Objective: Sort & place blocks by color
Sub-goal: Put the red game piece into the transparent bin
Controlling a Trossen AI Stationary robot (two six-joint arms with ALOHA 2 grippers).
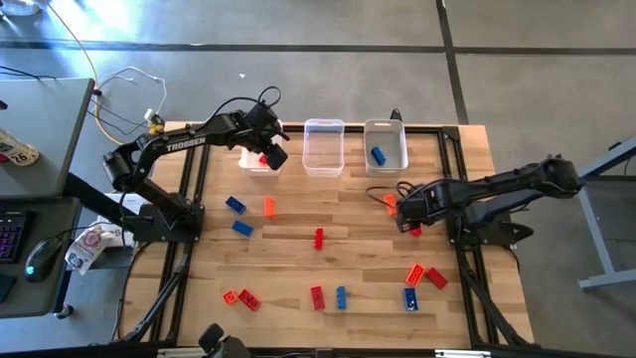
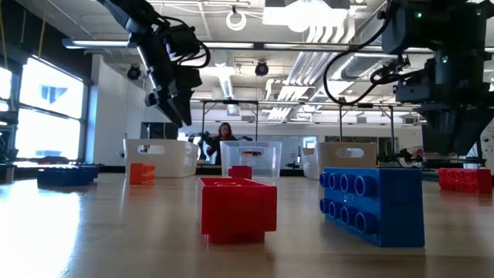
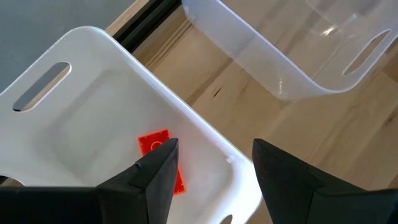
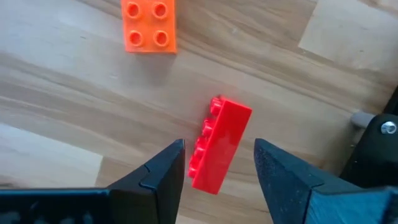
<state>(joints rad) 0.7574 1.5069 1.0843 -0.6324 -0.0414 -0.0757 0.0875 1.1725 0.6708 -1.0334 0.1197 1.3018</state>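
Closing the open right gripper (image 4: pixel 217 165) squarely on the red block (image 4: pixel 220 146) lying on its side right of centre, while the open, empty left gripper (image 3: pixel 211 165) hovers over the upper-left bin (image 3: pixel 81 99).

Hidden and cut-off parts, blocks and bins

Red block (image 3: pixel 160 158) in the left bin (image 3: pixel 93 93) is partly covered by a finger (image 3: pixel 158 180). The bin is cut by the picture edge. In the high view, the red block (image 1: pixel 415 231) under the right gripper (image 1: pixel 405 221) is mostly covered.
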